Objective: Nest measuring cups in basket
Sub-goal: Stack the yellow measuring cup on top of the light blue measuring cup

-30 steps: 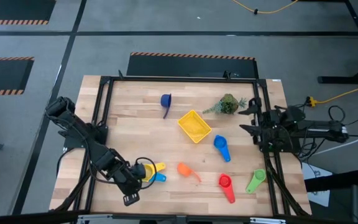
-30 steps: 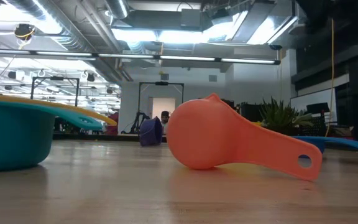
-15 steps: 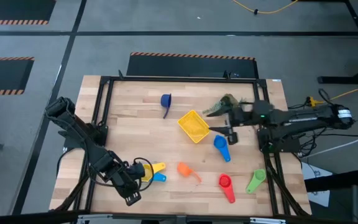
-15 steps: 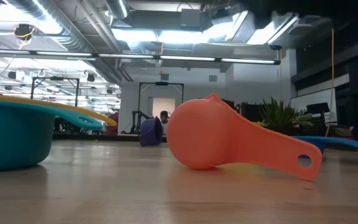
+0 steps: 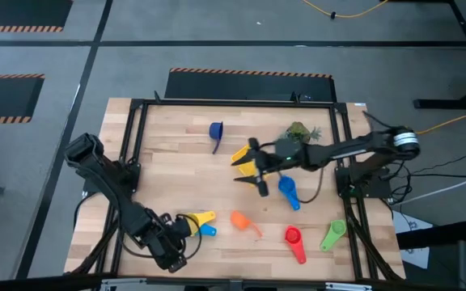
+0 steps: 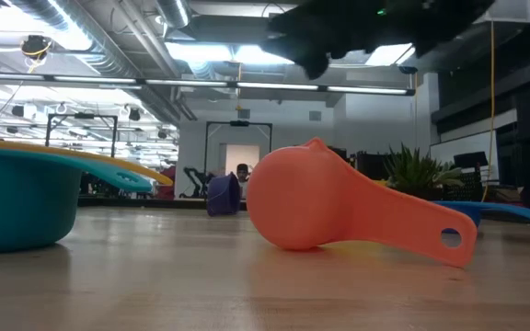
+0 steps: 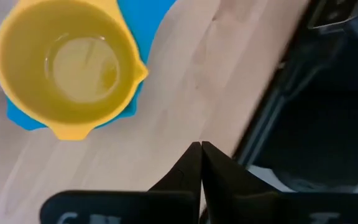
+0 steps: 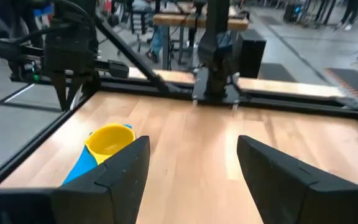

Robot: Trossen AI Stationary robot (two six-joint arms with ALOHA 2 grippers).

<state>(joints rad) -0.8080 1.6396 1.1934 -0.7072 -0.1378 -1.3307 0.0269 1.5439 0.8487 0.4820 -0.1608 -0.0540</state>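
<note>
Cups lie all over our table. Our right gripper [image 5: 250, 166] hangs over the basket [image 5: 247, 158] with its fingers wide and empty. Our left gripper [image 5: 178, 240] is pinched closed, holding nothing, beside the yellow cup [image 5: 196, 219], which sits in a blue cup [image 5: 208, 230].

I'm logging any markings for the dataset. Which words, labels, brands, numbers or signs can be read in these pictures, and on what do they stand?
None can be read.
Left gripper: pale marks on the dark body at its base, cut off by the picture's edge, unreadable.
Measuring cups, such as the orange one and the yellow one: no visible lettering.
Yellow basket: no label visible.
</note>
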